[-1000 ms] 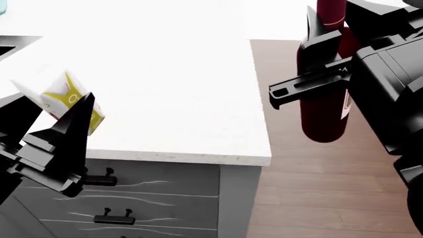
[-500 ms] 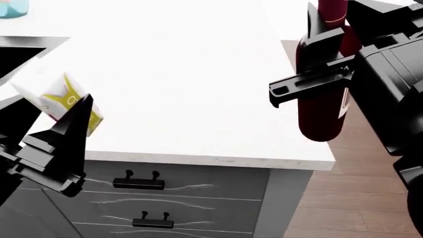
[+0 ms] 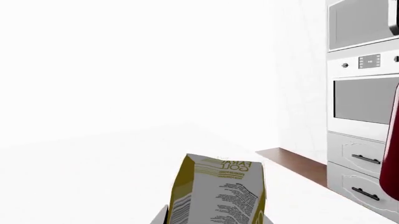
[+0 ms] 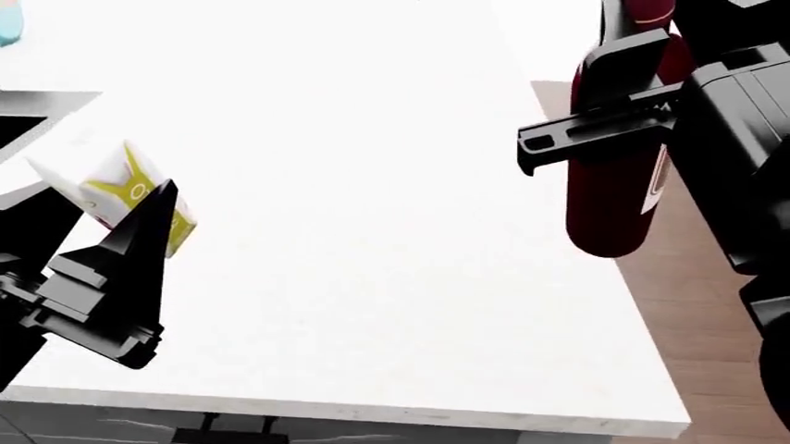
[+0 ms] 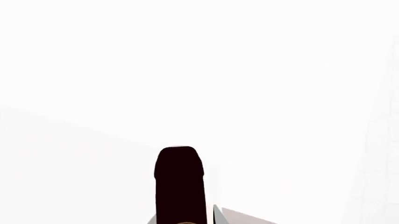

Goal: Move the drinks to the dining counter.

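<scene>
My left gripper [image 4: 99, 205] is shut on the small white carton [image 4: 121, 185] with yellow-green print, held tilted above the left part of the dining counter [image 4: 370, 231]. The left wrist view shows the carton [image 3: 218, 191] between the jaws. The tall dark-red wine bottle [image 4: 611, 199] hangs upright in my right gripper [image 4: 617, 102], which is shut round its upper body, over the counter's right edge. The bottle's neck [image 5: 179, 186] rises between the jaws in the right wrist view. The bottle's side [image 3: 393, 140] also shows in the left wrist view.
A black sink corner [image 4: 15, 129] cuts into the counter at the left edge. A pale blue thing [image 4: 7, 23] shows at the top-left corner, too cropped to name. Wooden floor [image 4: 704, 305] lies right of the counter. An oven and microwave stack [image 3: 365, 93] stands beyond.
The view has moved forward over the counter: the cabinet fronts have dropped almost out of sight and the top fills the frame. Both grippers keep their hold.
</scene>
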You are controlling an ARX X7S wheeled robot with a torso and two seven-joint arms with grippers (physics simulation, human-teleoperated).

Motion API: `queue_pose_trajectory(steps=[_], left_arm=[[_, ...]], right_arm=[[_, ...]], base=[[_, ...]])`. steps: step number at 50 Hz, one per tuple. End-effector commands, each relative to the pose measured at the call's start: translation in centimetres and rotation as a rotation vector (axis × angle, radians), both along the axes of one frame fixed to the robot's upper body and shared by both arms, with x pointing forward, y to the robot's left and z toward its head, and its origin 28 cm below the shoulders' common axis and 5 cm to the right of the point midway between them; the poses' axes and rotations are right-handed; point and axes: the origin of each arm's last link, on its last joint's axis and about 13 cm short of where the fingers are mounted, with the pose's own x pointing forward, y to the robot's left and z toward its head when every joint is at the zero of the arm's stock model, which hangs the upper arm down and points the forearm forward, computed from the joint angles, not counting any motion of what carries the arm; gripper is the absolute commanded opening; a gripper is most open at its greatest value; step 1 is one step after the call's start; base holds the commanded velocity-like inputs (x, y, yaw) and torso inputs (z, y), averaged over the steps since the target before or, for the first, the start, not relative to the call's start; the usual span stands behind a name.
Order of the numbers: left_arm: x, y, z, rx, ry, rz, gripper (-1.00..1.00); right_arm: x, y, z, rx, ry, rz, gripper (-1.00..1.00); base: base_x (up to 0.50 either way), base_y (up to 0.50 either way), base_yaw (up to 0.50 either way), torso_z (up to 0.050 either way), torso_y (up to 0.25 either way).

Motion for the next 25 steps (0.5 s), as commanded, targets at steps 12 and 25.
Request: queue_pose_trajectory(steps=[12, 25], left_arm=[[0.1, 0.1, 0.1, -0.009, -0.011, 0.017, -1.00], [4.1, -0.9, 0.9, 0.008, 0.048, -0.031, -1.00]], right_arm=[[0.2, -0.1, -0.1, 0.010, 0.004, -0.011, -1.00], [4.0, 0.3, 1.3, -0.002, 0.025, 0.028, -1.00]], base=[[-0.01, 0.17, 0.00, 0.000, 0.003], [0.00, 0.00, 0.00, 0.001, 0.001]])
